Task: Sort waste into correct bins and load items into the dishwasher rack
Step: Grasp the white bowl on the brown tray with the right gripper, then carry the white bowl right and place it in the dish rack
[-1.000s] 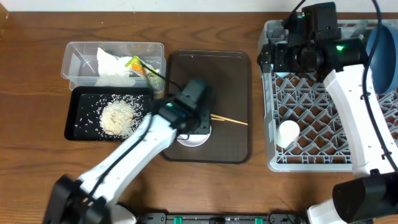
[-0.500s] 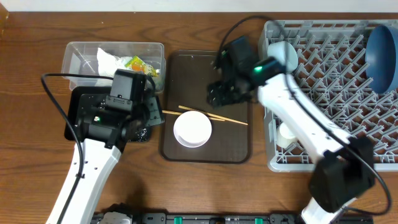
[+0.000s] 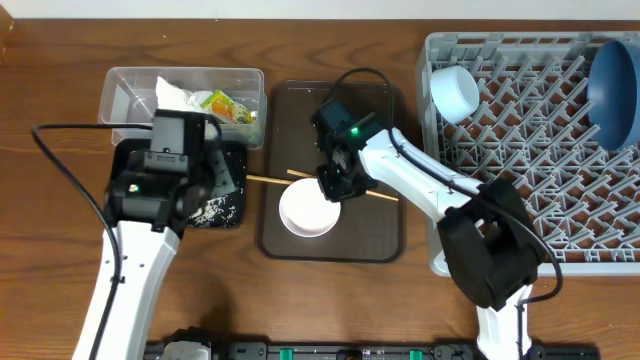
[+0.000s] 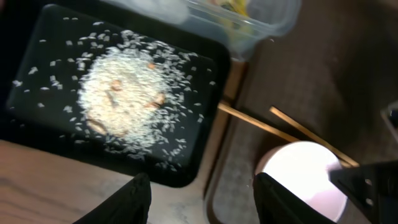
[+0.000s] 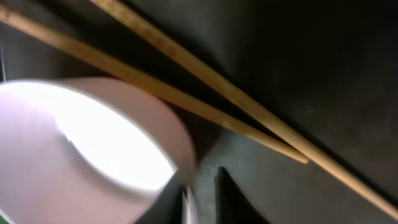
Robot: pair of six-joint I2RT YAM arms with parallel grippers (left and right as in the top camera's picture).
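Right end effector (image 3: 335, 187) beside round white bowl (image 3: 308, 212).

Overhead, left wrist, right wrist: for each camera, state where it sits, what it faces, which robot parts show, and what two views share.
Overhead: above the table, facing down; both arms, rack and brown tray show.
Left wrist: on the left arm, facing down at the rice; open jaws at bottom.
Right wrist: close above the white bowl; own jaws at bottom.
Shared: white bowl and chopsticks in all three.
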